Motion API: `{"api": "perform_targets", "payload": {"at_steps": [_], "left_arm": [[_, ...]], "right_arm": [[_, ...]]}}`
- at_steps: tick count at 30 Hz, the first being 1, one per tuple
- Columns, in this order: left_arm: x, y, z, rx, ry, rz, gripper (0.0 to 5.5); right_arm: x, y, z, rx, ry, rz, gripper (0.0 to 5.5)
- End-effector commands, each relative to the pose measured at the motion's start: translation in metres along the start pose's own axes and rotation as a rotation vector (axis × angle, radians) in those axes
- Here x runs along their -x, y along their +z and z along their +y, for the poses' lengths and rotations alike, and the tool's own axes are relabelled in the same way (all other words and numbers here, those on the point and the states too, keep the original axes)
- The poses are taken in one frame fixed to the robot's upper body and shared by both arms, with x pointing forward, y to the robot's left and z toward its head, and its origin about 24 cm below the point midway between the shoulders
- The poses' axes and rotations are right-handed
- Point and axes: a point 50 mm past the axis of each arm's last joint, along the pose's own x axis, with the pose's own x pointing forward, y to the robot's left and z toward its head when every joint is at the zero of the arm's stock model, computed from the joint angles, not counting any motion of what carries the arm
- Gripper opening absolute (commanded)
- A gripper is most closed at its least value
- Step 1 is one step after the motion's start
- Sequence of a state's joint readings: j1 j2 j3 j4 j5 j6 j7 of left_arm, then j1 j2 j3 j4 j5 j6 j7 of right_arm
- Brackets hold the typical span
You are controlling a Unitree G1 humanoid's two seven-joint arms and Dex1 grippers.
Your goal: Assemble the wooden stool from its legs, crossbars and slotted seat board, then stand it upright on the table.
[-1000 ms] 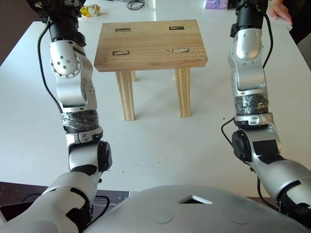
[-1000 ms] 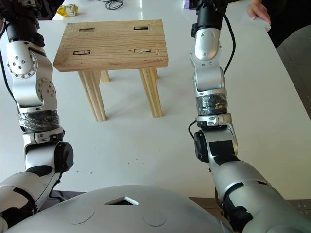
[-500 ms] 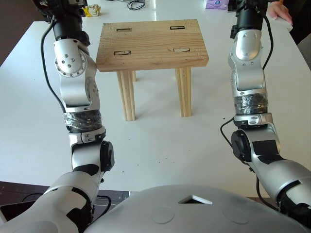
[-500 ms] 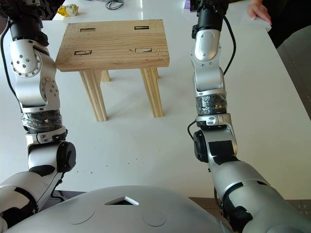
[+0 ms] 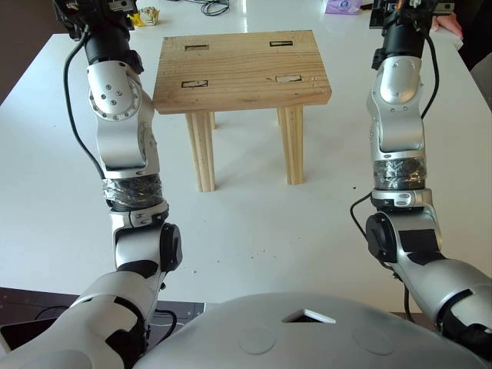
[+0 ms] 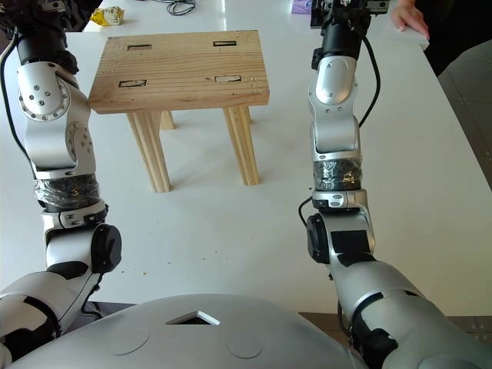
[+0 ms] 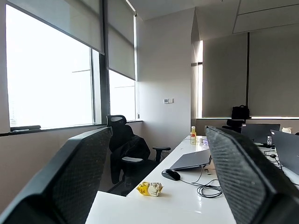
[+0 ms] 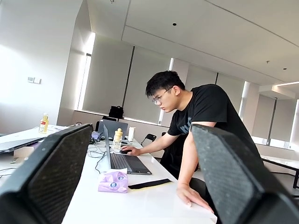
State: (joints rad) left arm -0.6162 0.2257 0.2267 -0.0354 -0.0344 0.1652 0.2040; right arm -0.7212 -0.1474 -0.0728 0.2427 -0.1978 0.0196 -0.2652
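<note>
The wooden stool stands upright on its legs (image 5: 203,151) in the far middle of the white table (image 5: 254,223). Its slotted seat board (image 5: 242,71) is on top, level, with leg tenons in the slots. My two arms rise on either side of it, left arm (image 5: 119,115) and right arm (image 5: 396,115), the left touching the stool's side, the right apart from it. In the left wrist view my left gripper (image 7: 154,186) is open with nothing between its dark fingers (image 7: 60,186). In the right wrist view my right gripper (image 8: 140,182) is open too, its fingers (image 8: 49,177) holding nothing.
A crumpled yellow wrapper (image 5: 144,15) lies at the far left of the table, with cables (image 5: 215,6) behind the stool. A purple tissue pack (image 8: 112,181) and a laptop (image 8: 122,161) sit at the far right. Bare tabletop lies in front of the stool.
The left arm moved slightly right toward the stool's side. The right arm has swung a little to the right, away from the stool. The stool has moved slightly right.
</note>
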Motion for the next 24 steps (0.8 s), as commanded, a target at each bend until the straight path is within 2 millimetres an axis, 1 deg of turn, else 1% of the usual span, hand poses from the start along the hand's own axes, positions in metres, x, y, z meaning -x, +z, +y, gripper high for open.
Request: {"api": "perform_targets", "payload": {"at_steps": [1, 4, 7, 9, 15, 17, 21, 24], "left_arm": [[-0.005, 0.008, -0.005, -0.015, 0.01, -0.049, 3.68], [-0.005, 0.006, -0.007, -0.034, -0.011, -0.071, 3.68], [-0.003, 0.003, -0.006, 0.023, -0.026, -0.069, 3.68], [-0.003, 0.003, -0.006, 0.039, -0.063, -0.072, 3.68], [-0.001, -0.001, -0.005, 0.092, -0.081, -0.046, 3.68], [-0.002, -0.001, -0.007, 0.088, -0.095, -0.05, 3.68], [-0.003, 0.001, -0.005, 0.112, -0.075, -0.064, 3.68], [-0.002, 0.002, -0.009, 0.133, -0.087, -0.08, 3.68]], "right_arm": [[-0.006, 0.008, -0.004, 0.01, -0.009, -0.052, 3.89], [-0.006, 0.012, -0.008, 0.046, -0.032, -0.125, 3.89], [-0.005, 0.011, -0.009, 0.048, -0.037, -0.119, 3.89], [-0.004, 0.011, -0.007, 0.048, -0.022, -0.116, 3.89], [-0.001, 0.008, -0.004, 0.012, -0.001, -0.089, 3.89], [-0.002, 0.007, -0.003, -0.003, -0.015, -0.068, 3.89], [-0.002, 0.012, 0.001, 0.012, 0.022, -0.112, 3.89], [-0.002, 0.01, 0.002, 0.009, 0.029, -0.099, 3.89]]}}
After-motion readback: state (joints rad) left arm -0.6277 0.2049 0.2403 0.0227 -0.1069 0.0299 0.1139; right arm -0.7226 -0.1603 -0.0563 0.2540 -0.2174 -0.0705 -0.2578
